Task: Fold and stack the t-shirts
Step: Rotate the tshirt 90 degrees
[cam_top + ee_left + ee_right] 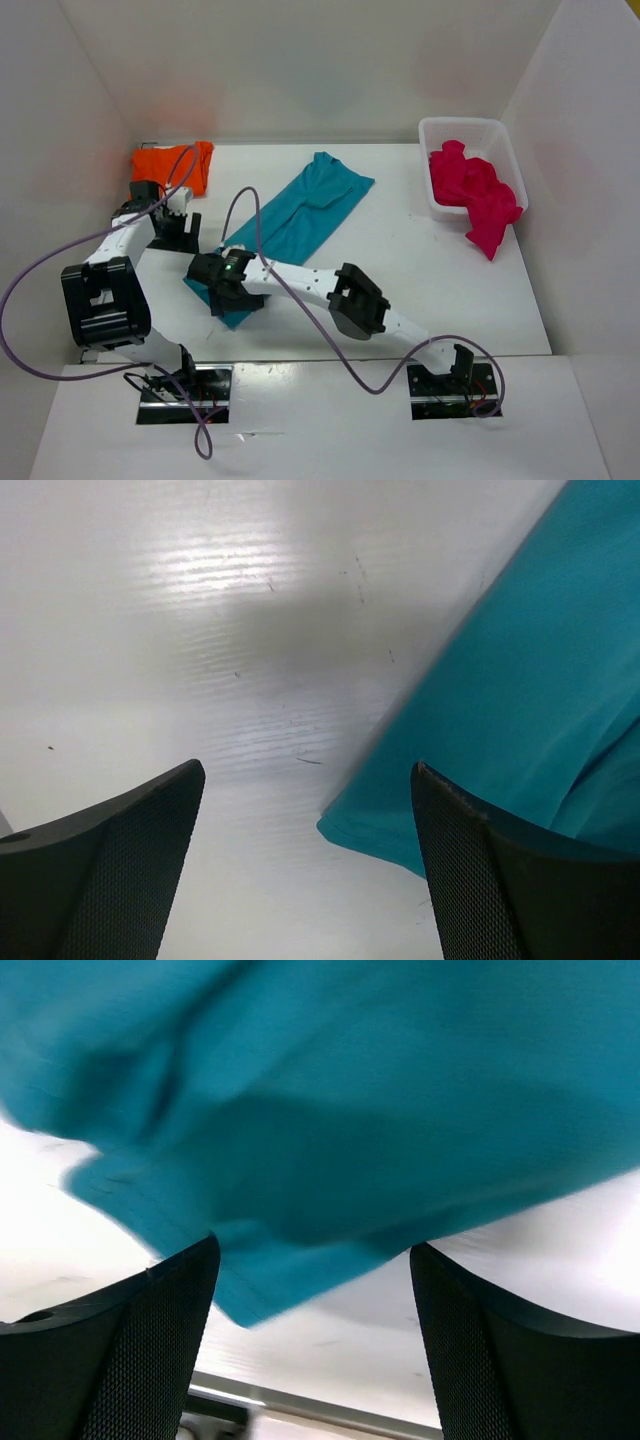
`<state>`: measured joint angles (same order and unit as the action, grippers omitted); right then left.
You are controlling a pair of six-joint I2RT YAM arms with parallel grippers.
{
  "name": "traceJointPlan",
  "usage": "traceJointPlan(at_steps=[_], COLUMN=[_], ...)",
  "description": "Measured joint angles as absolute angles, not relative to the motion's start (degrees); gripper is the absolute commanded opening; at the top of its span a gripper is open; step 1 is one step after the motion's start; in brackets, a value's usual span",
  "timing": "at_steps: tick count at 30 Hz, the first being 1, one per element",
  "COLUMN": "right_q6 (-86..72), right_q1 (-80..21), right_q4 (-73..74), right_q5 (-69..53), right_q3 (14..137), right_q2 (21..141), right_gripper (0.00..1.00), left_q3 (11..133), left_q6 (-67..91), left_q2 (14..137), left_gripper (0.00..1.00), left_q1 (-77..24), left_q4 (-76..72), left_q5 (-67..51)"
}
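Teal shirt (310, 205) runs diagonally away and to the right from right at your right gripper (315, 1255); left gripper (308, 775) sits beside its edge, both spread, empty.

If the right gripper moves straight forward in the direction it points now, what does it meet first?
The right gripper would first meet the teal blue cloth t-shirt just ahead of its fingers; depth is unclear.

One high fixed view, two close wrist views.
From above and behind the arm bases, looking down from far enough to take in the whole table (430, 290); from the left wrist, pointed down at bare tabletop, very near; from the right wrist, nearer still (and blurred), almost filled by the teal t-shirt (350, 1090), seen in part in all three.
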<state>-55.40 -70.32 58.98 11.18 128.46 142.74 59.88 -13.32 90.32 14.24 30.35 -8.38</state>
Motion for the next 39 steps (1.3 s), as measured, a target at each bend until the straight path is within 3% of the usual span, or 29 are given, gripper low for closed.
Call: traceJointPlan(at_steps=[4,11,14,15,16,20,26,30,35,37,39], right_q6=[-55.29,-56.84,-58.24,-58.72,-59.00,-61.58,-69.80,-73.23,-74.13,-73.84,-73.54], right_q1=[-71.26,-71.44,-71.42,-71.40,-71.42,-71.42,-68.58,-66.50,-65.56,-64.64,-63.94], right_q4=[66.74,69.71,69.87,69.78,69.47,63.26,44.66,41.47,38.19,37.58,38.00], right_q5=[12.03,12.29,12.75,12.82,12.88,11.77,5.50,4.64,4.73,5.15,5.65], right_q3=[148.77,149.84,146.34,145.03,143.09,125.99,81.73,68.95,61.80,58.15,54.39], right_q2=[153.45,154.41,152.57,151.87,150.95,141.88,116.03,107.26,101.93,98.78,95.11], right_gripper=[0.73,0.40,0.20,0.06,0.00,0.00,0.00,0.00,0.17,0.34,0.42], left_q3=[59.92,59.92,59.92,59.92,59.92,60.03,62.02,63.99,66.15,66.39,66.15], left_q6=[-13.45,-15.00,-15.14,-15.16,-15.18,-15.84,-21.08,-25.54,-31.38,-34.57,-38.22], left_q2=[89.25,89.25,89.25,89.25,89.25,89.25,89.14,88.92,88.36,86.54,83.24], left_gripper=[0.90,0.90,0.90,0.90,0.90,0.90,0.90,0.94,0.95,0.96,0.98], left_q1=[14.66,19.09,19.79,19.79,19.79,19.73,19.18,14.57,1.54,-4.69,-10.92], left_q4=[29.74,29.98,30.02,30.04,30.13,30.96,34.44,36.36,37.47,37.26,36.71], left_q5=[-9.06,-11.00,-11.64,-11.92,-12.16,-13.32,-17.12,-17.30,-14.92,-12.21,-9.74])
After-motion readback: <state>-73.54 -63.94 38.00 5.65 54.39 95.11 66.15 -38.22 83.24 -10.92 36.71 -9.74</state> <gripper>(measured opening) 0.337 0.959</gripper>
